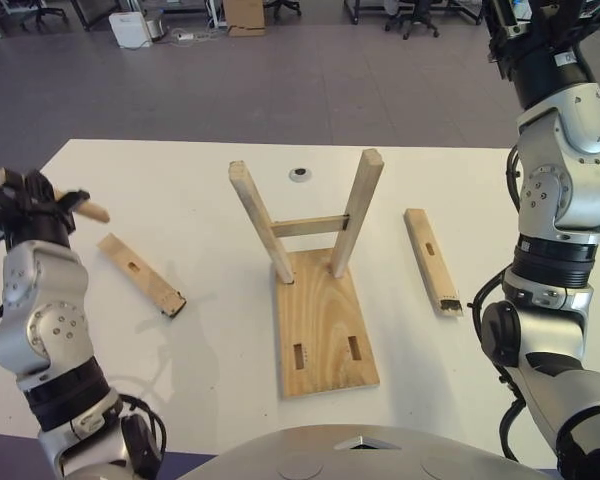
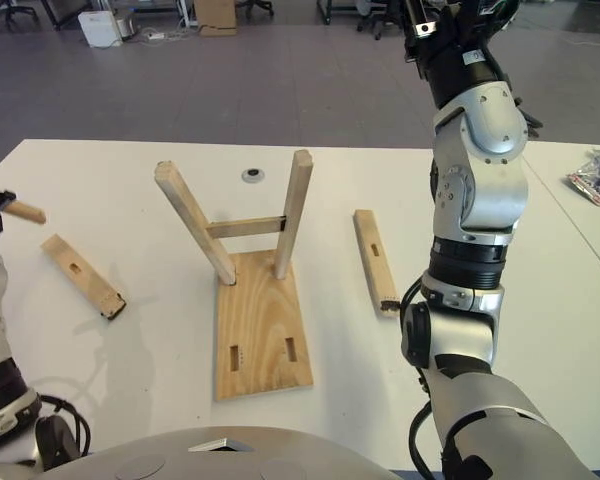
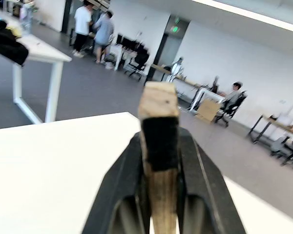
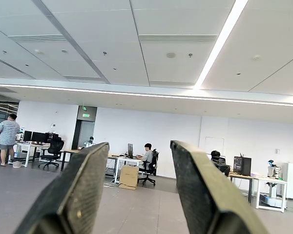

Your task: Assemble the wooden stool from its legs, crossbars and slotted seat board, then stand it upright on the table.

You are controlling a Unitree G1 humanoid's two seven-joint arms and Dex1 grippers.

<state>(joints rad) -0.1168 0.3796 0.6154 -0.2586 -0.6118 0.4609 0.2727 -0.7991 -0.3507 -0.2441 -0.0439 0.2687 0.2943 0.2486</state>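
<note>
The slotted seat board (image 1: 325, 325) lies flat in the middle of the white table (image 1: 180, 380). Two legs (image 1: 260, 222) (image 1: 356, 212) stand in its far slots, leaning apart, with a crossbar (image 1: 308, 226) between them. Two empty slots show at the board's near end. One loose leg (image 1: 140, 273) lies on the table to the left, another (image 1: 432, 262) to the right. My left gripper (image 1: 35, 205) is at the table's left edge, shut on a short wooden crossbar (image 3: 158, 146) whose tip (image 1: 92, 210) sticks out toward the table. My right gripper (image 4: 136, 190) is raised high and open, holding nothing.
A small round grey disc (image 1: 300, 174) sits on the table behind the legs. A plastic packet (image 2: 595, 178) lies on a neighbouring table to the right. Bare tabletop stretches in front of both loose legs.
</note>
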